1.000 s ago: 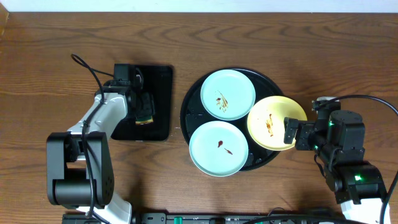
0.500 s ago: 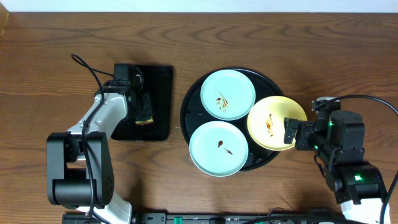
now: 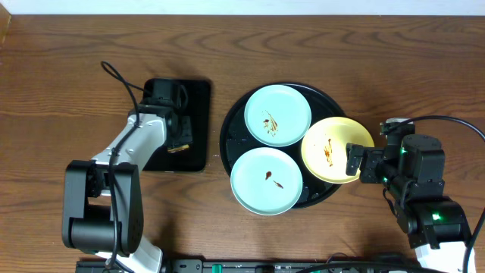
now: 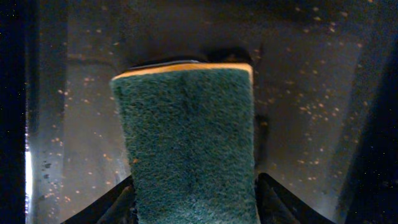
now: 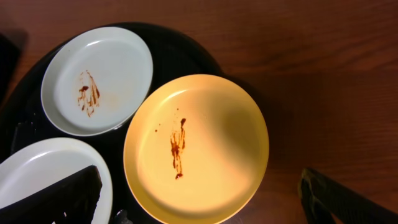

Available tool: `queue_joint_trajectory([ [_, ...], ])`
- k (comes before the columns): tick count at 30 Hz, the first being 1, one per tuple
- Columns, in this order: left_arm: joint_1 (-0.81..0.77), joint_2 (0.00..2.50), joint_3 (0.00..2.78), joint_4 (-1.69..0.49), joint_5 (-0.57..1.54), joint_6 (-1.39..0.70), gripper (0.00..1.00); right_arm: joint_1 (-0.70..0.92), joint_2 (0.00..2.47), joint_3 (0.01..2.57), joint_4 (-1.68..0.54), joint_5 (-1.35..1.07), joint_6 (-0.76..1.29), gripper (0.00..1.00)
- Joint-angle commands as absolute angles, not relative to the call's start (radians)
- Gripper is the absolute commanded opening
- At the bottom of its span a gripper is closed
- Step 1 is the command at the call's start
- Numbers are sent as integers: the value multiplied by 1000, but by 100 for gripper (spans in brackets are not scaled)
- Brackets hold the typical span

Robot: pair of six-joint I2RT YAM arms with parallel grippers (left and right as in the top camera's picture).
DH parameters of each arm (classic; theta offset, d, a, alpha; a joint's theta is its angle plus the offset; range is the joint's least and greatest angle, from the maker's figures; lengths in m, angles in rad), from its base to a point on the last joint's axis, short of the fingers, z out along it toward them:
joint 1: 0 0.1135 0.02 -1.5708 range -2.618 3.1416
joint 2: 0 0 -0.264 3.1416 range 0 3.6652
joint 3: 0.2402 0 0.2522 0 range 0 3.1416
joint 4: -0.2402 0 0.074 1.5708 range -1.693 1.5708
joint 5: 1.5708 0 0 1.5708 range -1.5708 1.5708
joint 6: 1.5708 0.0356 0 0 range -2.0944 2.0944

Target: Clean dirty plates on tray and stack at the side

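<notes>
Three dirty plates lie on the round black tray: a mint one at the back, a mint one in front, and a yellow one at the right, each with brown smears. My right gripper hovers open over the yellow plate, its fingers on either side of the plate's near edge. Over the small rectangular black tray, my left gripper is shut on the green-yellow sponge, which fills the gap between its fingers.
Bare wood-grain tabletop surrounds both trays. The sponge tray's glossy floor is speckled with droplets. Cables loop behind the left arm and the right arm.
My left gripper has closed onto the sponge and shifted slightly to the right over the small tray. The right arm and the plates have not moved.
</notes>
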State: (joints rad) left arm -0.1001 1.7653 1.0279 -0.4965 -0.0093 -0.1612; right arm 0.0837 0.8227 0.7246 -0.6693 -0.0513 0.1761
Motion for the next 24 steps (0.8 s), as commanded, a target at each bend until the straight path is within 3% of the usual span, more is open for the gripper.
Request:
queue_joint_trajectory([
  [1, -111, 1743, 1051, -503, -47, -179, 57, 90, 821, 746, -670, -41, 186, 99],
  [20, -111, 1687, 1054, -522, -68, -206, 59, 90, 821, 746, -671, -41, 186, 99],
  [24, -111, 1703, 1049, -533, -60, -206, 63, 90, 821, 746, -671, -41, 186, 99],
])
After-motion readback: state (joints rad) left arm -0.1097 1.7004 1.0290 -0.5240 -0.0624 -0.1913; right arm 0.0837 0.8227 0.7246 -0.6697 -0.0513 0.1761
